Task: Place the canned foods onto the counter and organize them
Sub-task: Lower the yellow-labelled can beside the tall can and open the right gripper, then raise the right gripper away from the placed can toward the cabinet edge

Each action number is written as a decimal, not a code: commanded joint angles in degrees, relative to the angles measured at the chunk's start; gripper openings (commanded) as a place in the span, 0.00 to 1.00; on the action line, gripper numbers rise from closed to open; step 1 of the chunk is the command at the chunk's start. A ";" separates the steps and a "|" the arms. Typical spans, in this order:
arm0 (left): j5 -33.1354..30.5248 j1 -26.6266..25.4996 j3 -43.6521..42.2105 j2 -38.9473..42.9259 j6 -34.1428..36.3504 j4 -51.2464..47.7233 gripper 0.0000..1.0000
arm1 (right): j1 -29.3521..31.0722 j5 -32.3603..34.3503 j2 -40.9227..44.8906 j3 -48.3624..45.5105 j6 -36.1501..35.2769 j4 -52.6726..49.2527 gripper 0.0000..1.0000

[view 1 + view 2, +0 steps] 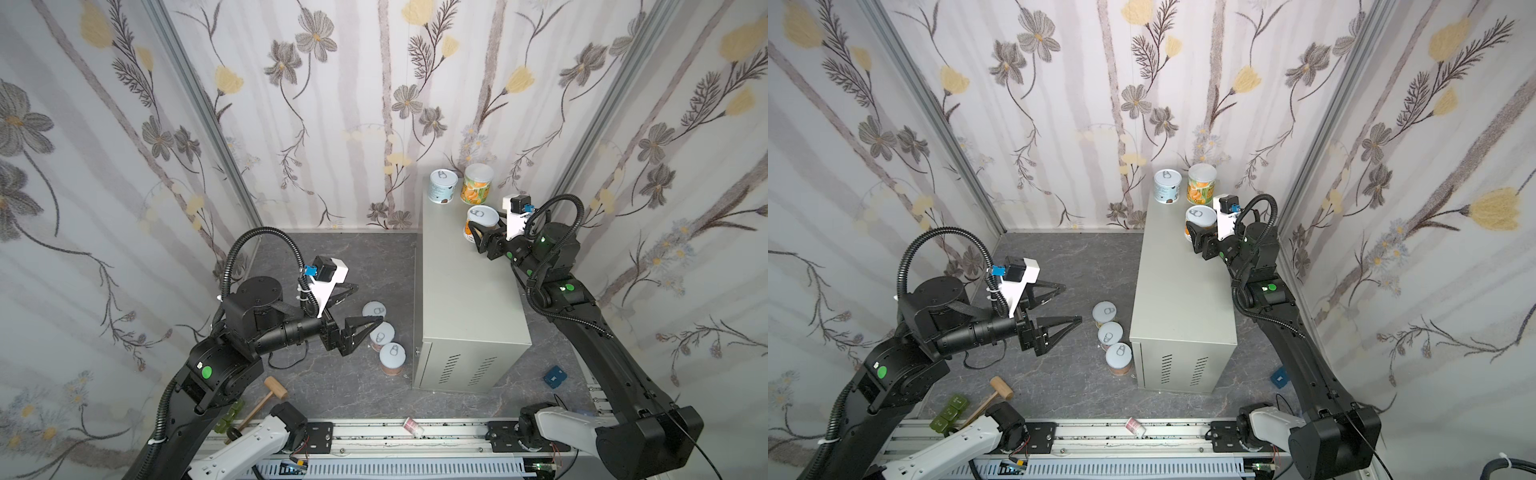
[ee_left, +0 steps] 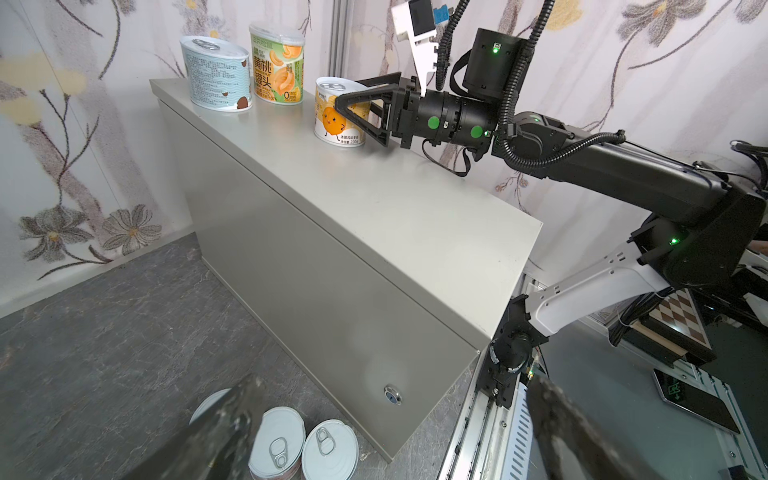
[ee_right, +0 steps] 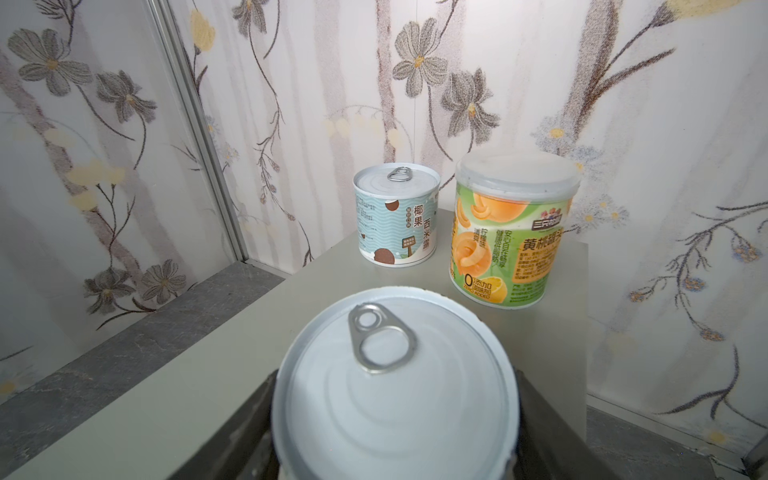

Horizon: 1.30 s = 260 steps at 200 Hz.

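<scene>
orange can (image 2: 329, 121) clasped in right claw (image 2: 349, 93), on counter (image 2: 374, 199)

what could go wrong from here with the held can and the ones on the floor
1. The right gripper grips the orange can close beside the tall peach can; a sideways shift may knock that over.
2. The three floor cans stand close together beside the counter; the open left gripper may topple neighbours when its fingers close on one.

Grey counter (image 2: 374, 199), orange-labelled can (image 2: 328, 124), floral wallpaper (image 2: 83, 166)
</scene>
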State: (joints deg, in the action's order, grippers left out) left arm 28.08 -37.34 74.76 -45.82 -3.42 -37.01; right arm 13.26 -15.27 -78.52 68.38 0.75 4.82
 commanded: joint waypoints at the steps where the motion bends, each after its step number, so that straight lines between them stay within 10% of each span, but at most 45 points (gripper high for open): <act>1: -0.41 0.05 0.37 0.36 -0.22 1.73 1.00 | -0.66 2.22 -1.66 1.47 -1.01 -0.05 0.71; 150: -2.71 0.03 0.39 0.85 -1.15 1.02 1.00 | -2.12 -0.07 -9.28 9.61 -1.90 -1.00 0.80; 260: -3.30 0.04 -0.36 -2.58 -3.42 3.72 1.00 | -7.17 3.78 2.05 4.61 7.15 -4.80 1.00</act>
State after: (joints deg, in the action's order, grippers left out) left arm 25.71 -37.34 75.33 -48.10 -6.04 -36.42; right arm 7.97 -13.34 -76.44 72.88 3.81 1.87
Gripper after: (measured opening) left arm 0.997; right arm 0.995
